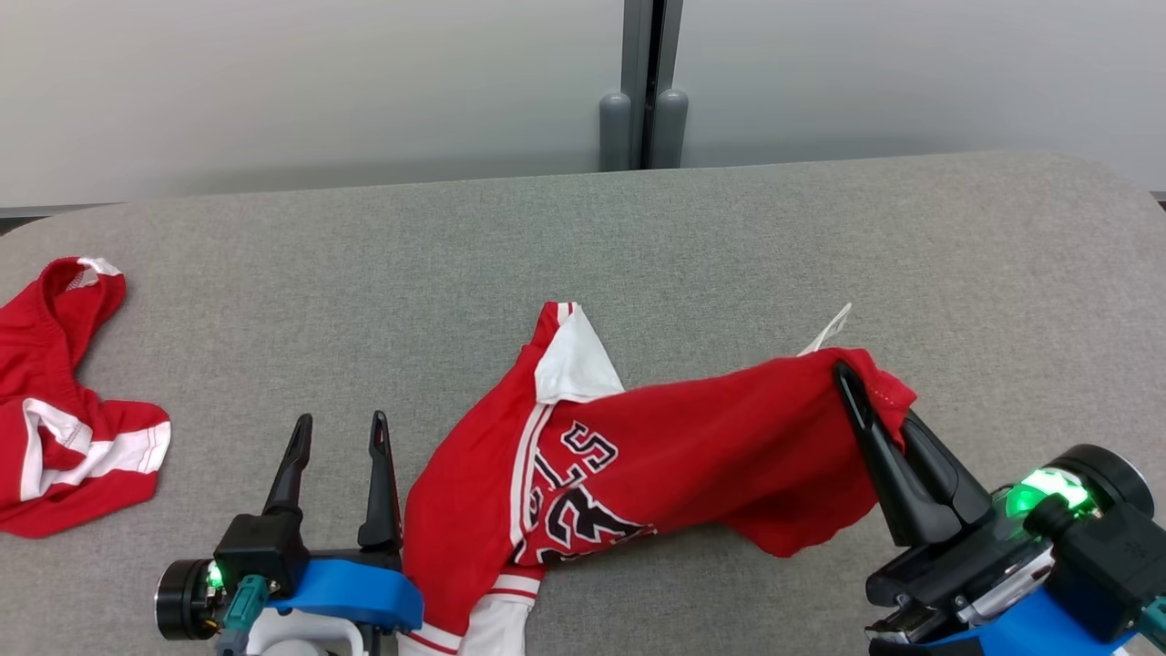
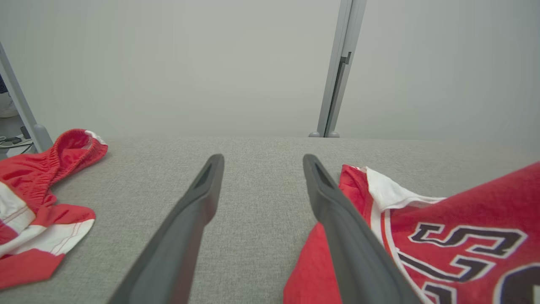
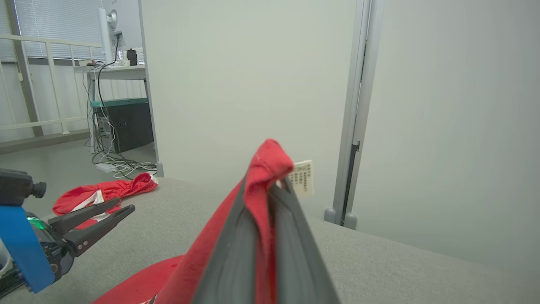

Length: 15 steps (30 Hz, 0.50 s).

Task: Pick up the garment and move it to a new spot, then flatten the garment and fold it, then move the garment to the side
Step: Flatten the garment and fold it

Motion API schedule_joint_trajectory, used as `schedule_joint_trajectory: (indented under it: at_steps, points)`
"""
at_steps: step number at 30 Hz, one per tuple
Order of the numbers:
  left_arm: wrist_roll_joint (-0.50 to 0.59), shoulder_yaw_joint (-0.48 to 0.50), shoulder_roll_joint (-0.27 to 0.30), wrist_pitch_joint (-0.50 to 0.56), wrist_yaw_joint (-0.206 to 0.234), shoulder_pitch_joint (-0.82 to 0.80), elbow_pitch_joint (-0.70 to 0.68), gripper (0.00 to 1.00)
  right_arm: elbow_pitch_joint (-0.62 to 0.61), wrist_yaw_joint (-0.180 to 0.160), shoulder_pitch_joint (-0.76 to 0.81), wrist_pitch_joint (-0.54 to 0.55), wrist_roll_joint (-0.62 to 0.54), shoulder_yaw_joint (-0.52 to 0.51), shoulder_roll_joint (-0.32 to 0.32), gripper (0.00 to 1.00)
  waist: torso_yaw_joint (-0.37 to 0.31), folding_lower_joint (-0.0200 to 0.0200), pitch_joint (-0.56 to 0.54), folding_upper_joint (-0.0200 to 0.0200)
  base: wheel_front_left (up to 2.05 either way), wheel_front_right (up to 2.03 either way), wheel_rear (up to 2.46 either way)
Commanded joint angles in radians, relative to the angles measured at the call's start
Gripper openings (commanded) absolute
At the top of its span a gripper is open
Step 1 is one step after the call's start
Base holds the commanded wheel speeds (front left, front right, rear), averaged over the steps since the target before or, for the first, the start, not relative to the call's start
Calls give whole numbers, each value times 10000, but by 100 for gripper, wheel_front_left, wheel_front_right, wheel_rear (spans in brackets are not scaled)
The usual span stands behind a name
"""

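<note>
The garment (image 1: 656,456) is a red jersey with white trim and black lettering, lying crumpled on the grey padded table (image 1: 638,237) at the front centre. My right gripper (image 1: 870,392) is shut on its right edge and holds that edge raised off the table. In the right wrist view the red cloth (image 3: 265,164) is pinched between the fingers, with a white label (image 3: 303,177) sticking out. My left gripper (image 1: 340,419) stands open just left of the garment, nothing between its fingers. In the left wrist view the garment (image 2: 455,219) lies beside the right finger of that gripper (image 2: 262,158).
A second red and white piece of clothing (image 1: 64,419) lies bunched at the table's far left. A grey post (image 1: 644,91) stands behind the table's back edge against pale partition panels. Bare table lies behind and to the right of the garment.
</note>
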Motion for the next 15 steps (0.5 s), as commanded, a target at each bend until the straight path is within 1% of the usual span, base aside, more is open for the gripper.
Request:
schedule_joint_trajectory:
  at_steps: [1, 10, 15]
  points:
    - [4, 5, 3, -30, -13, -106, -17, 100, 53, 1, 124, -17, -12, -41, 45, 0, 22, 0, 6, 0, 0, 0, 0]
    - [-55, 13, 1, -30, 76, -25, -77, 100, 448, 1, 66, -291, 60, -164, 125, 0, 134, 0, 58, 0, 0, 0, 0]
    - [-48, 66, 1, -30, 49, -47, -67, 100, 43, 1, -222, -436, 86, 0, 142, 0, 130, 0, 79, 0, 0, 0, 0]
